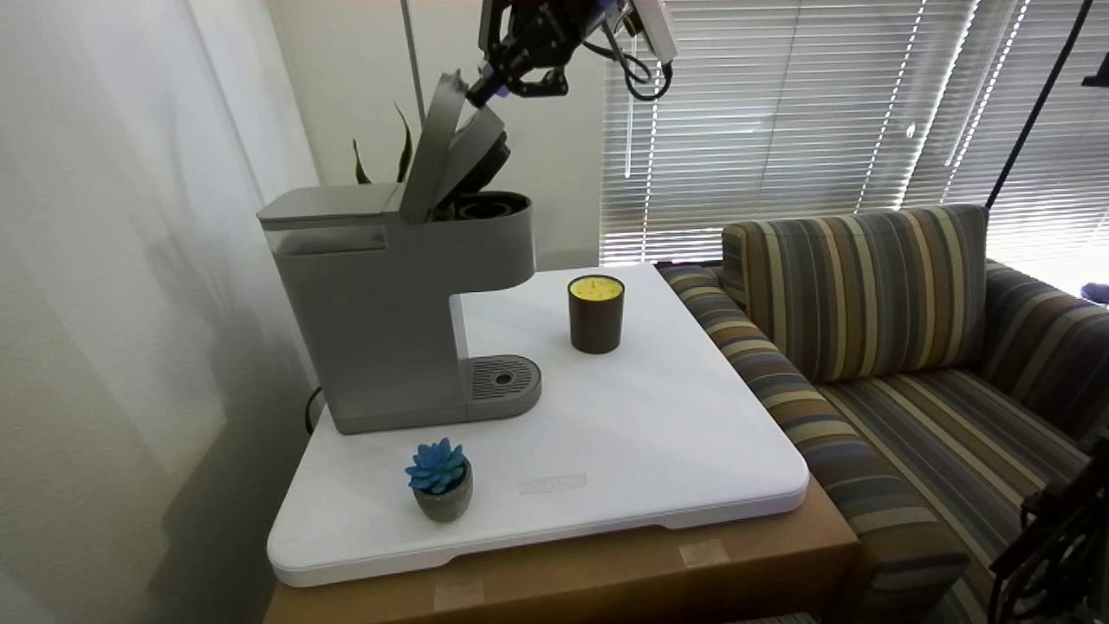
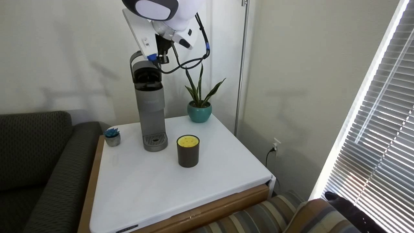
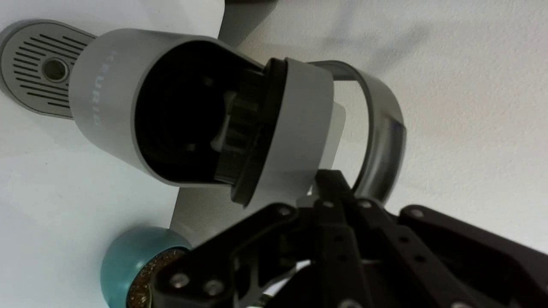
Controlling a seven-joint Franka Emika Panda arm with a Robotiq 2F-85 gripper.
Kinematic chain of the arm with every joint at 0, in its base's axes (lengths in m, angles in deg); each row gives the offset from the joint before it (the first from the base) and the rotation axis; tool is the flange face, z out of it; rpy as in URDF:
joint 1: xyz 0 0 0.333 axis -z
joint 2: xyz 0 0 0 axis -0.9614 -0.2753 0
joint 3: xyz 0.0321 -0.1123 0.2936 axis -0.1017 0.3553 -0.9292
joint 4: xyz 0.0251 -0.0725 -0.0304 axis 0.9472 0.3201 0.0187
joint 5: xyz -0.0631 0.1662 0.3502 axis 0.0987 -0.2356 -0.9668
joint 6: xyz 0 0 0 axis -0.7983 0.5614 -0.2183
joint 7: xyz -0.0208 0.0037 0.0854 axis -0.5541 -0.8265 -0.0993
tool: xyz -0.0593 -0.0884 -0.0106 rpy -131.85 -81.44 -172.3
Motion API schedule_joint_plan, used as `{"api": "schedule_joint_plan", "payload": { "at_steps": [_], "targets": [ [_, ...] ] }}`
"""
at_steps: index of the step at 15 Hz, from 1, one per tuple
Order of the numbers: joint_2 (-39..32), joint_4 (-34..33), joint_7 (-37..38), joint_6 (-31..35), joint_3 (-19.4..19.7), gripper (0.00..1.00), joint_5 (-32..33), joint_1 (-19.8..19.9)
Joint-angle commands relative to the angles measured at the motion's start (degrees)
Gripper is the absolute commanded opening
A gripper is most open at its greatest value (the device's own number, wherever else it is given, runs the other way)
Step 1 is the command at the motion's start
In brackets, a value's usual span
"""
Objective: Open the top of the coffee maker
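In an exterior view the grey Keurig coffee maker stands along the left edge of the white tabletop, its lid raised; a blue succulent sits by the near-left corner, and a yellow candle toward the far edge. The gripper has its fingers together, tips between lid and looped handle; I cannot tell whether they touch either. There, only leaf tips rise behind the machine, while in an exterior view the snake plant stands in its teal pot at the far-right corner. The wrist view alone makes the KEURIG lettering legible and looks into the dark opening below the lid.
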Motion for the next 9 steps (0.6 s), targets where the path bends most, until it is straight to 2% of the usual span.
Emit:
{"api": "schedule_joint_plan", "payload": {
  "at_steps": [1, 9],
  "targets": [
    [0.39, -0.42, -0.68, -1.71, 0.42, 0.00, -0.04, -0.35],
    [2.39, 1.10, 0.10, -0.65, 1.43, 0.00, 0.91, -0.08]
  ]
}}
